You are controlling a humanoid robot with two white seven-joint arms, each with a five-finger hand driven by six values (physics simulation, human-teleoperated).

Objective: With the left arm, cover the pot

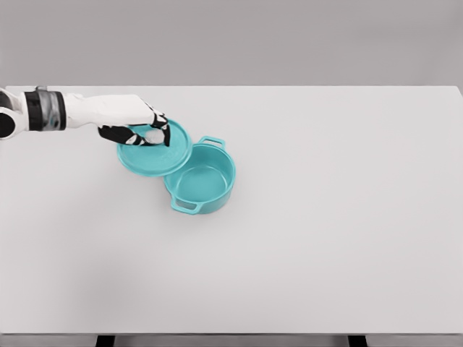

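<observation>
A teal pot (201, 181) with two side handles stands open on the white table, left of centre. Its round teal lid (160, 153) hangs tilted over the pot's upper left rim, overlapping it slightly. My left hand (148, 133) reaches in from the left edge, its fingers curled around the lid's knob on top. The pot's inside is bare and visible. The right arm does not show.
The white table (325, 217) spreads wide around the pot, with its far edge near the grey wall and its front edge at the bottom of the view. Nothing else stands on it.
</observation>
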